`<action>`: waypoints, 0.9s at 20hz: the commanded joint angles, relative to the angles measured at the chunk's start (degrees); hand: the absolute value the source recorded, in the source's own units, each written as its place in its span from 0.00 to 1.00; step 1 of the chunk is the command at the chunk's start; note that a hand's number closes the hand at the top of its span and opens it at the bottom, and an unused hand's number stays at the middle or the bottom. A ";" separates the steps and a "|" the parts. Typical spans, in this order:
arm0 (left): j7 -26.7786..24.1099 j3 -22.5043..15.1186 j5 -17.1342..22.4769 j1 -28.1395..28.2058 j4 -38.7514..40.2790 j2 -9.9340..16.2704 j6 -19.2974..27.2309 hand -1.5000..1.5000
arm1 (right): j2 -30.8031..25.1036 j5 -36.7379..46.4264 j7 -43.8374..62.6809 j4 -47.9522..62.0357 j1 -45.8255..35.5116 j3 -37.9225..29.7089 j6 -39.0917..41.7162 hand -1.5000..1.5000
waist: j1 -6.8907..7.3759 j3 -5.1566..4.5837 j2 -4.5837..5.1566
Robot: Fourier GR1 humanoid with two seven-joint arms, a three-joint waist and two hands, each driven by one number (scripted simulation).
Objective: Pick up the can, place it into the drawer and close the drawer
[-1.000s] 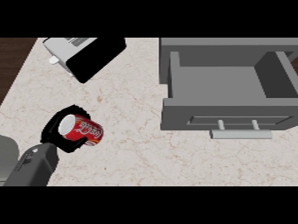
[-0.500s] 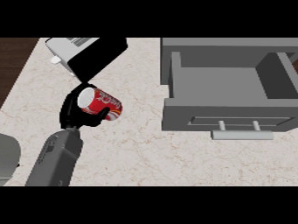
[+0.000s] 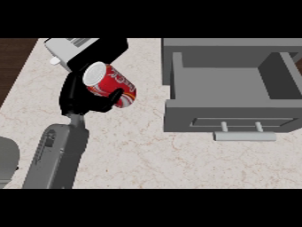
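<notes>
The left hand has its fingers curled around the red can, which is tilted and lifted above the surface in the upper left of the frame. The open drawer sits well apart to the right. The main risk is the tilted can clipping the drawer's near wall on the way across, or slipping from the hand. The right hand is not in view.

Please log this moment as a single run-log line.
phase: carry | left robot hand: curled round red can, lifted above counter | drawer: open, can not inside | right robot hand: unseen
</notes>
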 commanded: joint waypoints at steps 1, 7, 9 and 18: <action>5.72 -3.42 -2.00 -3.51 -5.73 -0.16 7.37 1.00 | 1.21 0.43 -1.20 -0.27 1.48 0.09 2.38 0.00 | -0.56 -0.01 0.13; 10.04 -6.47 -3.59 -11.98 -4.45 -0.17 13.15 1.00 | 0.64 -2.29 0.67 0.73 0.48 -2.07 2.17 0.00 | -0.91 -0.02 0.26; 11.46 -5.16 -4.32 -12.84 -3.48 0.06 12.19 1.00 | 1.23 -0.03 -0.70 1.31 -0.05 0.73 1.27 0.00 | -0.74 -0.02 0.29; 12.42 -9.37 -2.46 -25.67 3.84 -0.17 20.50 1.00 | 1.23 0.06 -0.64 -1.35 1.78 3.08 -0.57 0.00 | -1.15 -0.02 0.31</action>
